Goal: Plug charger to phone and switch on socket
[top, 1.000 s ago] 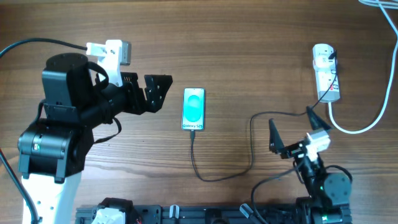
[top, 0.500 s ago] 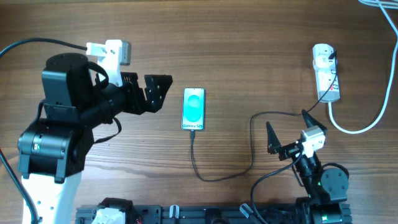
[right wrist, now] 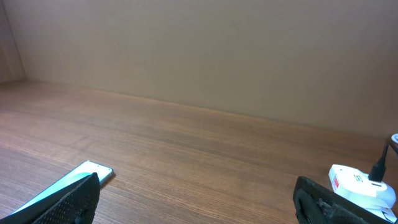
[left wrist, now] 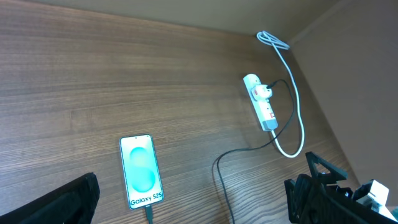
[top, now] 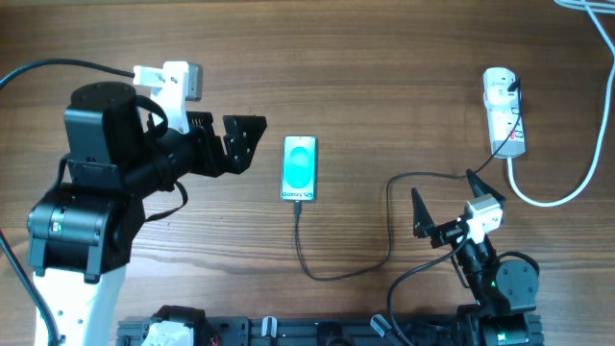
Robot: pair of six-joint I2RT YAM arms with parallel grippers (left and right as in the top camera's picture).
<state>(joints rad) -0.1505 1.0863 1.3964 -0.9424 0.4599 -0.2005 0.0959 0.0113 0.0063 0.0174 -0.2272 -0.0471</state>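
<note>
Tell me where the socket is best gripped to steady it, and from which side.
Probably the socket across its narrow width at the bare middle, coming from above. It lies flat and oblong; the black plug sits at its far end and the red switch at its near end, so both stay free.

One phone [top: 300, 168], one charger [top: 388, 221], one socket [top: 503, 111]

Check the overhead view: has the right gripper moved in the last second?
Yes, slightly: the right gripper has sunk a little, while the socket and the phone lie unmoved.
</note>
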